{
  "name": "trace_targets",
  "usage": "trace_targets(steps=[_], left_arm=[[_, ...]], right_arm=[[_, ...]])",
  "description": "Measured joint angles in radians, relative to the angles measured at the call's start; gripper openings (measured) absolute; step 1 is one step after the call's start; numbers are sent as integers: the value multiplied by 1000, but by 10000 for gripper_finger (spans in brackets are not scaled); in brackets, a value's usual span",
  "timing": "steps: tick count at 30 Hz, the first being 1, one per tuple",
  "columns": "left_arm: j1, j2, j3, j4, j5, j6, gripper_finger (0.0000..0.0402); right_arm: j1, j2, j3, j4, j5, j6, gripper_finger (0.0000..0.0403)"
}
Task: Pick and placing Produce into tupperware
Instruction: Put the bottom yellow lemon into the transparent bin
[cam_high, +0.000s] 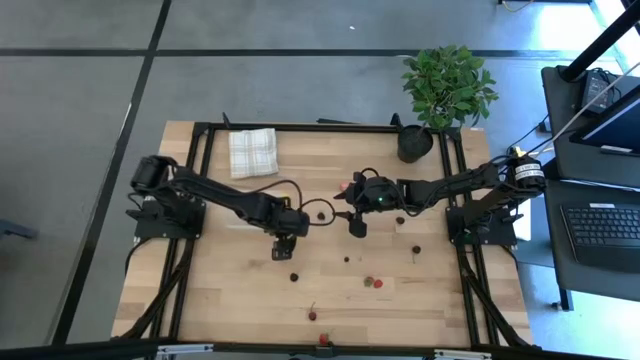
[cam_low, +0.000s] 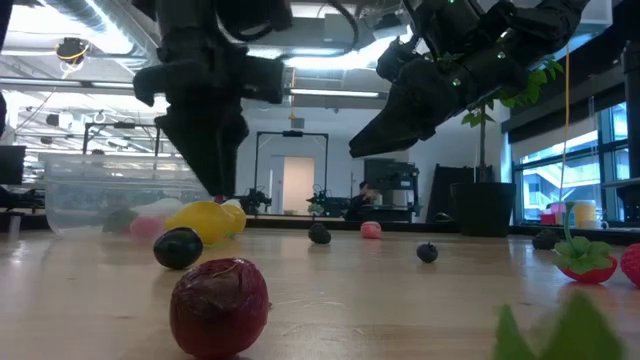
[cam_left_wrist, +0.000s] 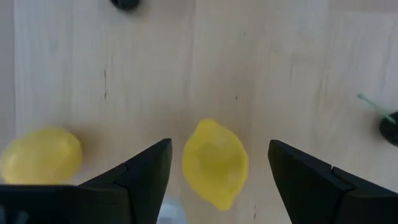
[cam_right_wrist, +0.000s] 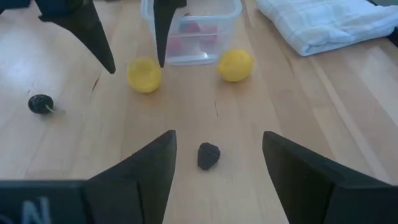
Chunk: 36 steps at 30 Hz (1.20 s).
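Near table centre, high view: left gripper (cam_high: 283, 247) over the wood, right gripper (cam_high: 356, 226) just beside it toward the plant (cam_high: 447, 84); checked cloth (cam_high: 252, 152) on the far side of the left gripper; small dark and red produce pieces lie loose on the near part of the table (cam_high: 450, 290).
low view, tupperware: clear tupperware (cam_low: 120, 195) stands on the table behind the left gripper (cam_low: 215, 170), pink pieces inside.
low view, lemons: yellow lemon (cam_low: 205, 221) lies just beside the tupperware, under the left fingertips, not gripped.
low view, other produce: dark cherry (cam_low: 178, 248) and a red piece (cam_low: 219, 303) nearer the camera than the tupperware.
left wrist view, jaws: left gripper (cam_left_wrist: 217, 180) spread wide, holding nothing; one lemon (cam_left_wrist: 215, 164) lies between the fingers, clear of both; second lemon (cam_left_wrist: 41, 156) outside them.
right wrist view, jaws: right gripper (cam_right_wrist: 217, 171) wide open, empty; dark berry (cam_right_wrist: 209, 155) on the wood between its fingers, untouched.
right wrist view, tupperware: tupperware (cam_right_wrist: 208, 22) beyond the berry, both lemons (cam_right_wrist: 235, 65) just beside it, cloth (cam_right_wrist: 323, 22) near it.
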Motion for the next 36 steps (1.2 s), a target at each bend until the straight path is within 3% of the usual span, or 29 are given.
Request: trace_targets(steps=[5, 36], left_arm=[[12, 3, 0, -35, 0, -64, 260], [14, 50, -1, -43, 23, -91, 260]], right_arm=[[0, 0, 0, -7, 0, 0, 240], [0, 0, 0, -15, 0, 0, 240]])
